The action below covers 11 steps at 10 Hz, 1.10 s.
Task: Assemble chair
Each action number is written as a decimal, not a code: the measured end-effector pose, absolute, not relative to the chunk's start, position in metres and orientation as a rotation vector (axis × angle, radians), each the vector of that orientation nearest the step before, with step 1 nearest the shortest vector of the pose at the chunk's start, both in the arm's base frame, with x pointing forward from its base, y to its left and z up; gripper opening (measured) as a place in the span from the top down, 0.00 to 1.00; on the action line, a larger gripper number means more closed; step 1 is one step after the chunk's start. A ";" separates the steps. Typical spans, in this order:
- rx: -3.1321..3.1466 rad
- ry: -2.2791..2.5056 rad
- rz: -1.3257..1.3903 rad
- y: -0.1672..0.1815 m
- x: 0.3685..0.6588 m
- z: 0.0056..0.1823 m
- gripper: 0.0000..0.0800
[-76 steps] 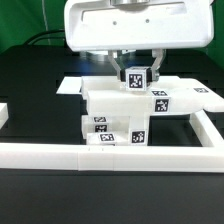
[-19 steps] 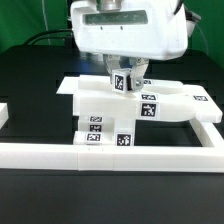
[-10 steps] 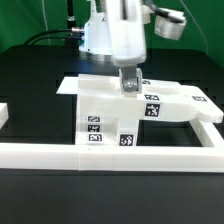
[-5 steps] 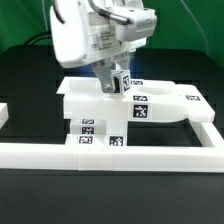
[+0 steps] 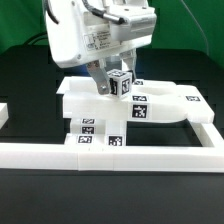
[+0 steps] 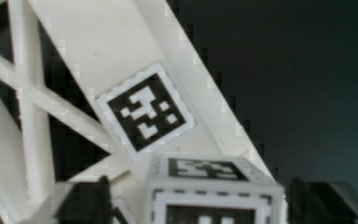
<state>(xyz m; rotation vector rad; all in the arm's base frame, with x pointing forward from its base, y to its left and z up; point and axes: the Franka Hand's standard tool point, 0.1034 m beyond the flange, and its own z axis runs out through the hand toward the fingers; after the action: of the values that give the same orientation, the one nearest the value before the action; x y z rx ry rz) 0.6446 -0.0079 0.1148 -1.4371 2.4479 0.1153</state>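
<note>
The partly built chair (image 5: 160,103) is a flat white panel lying on blocky tagged parts (image 5: 96,134), just behind the front rail. My gripper (image 5: 117,85) hangs over the panel's middle, opening around a small white tagged block (image 5: 121,83) that stands on or just above the panel top; contact cannot be told. In the wrist view the block (image 6: 208,188) sits between my two dark fingers (image 6: 87,198), with the tagged white panel (image 6: 149,105) beyond it. The block's lower end is hidden.
The long white border rail (image 5: 110,153) runs along the front and turns back at the exterior view's right (image 5: 210,128). A short white piece (image 5: 4,113) lies at the exterior view's left edge. The table top is black.
My wrist has turned around the block over the last two seconds, so the hand now faces sideways. The chair assembly has shifted slightly toward the exterior view's left. The block's tag now sits at an angle to the camera.
</note>
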 end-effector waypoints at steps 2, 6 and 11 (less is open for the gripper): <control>-1.587 2.350 0.088 -0.008 0.644 0.114 0.20; -1.987 2.043 0.062 -0.006 0.642 0.116 0.19; -2.406 1.600 0.022 -0.007 0.642 0.121 0.19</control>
<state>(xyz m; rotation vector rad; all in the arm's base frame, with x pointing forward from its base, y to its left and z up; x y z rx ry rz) 0.6423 -0.0072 0.1206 -2.4058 1.6002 0.0219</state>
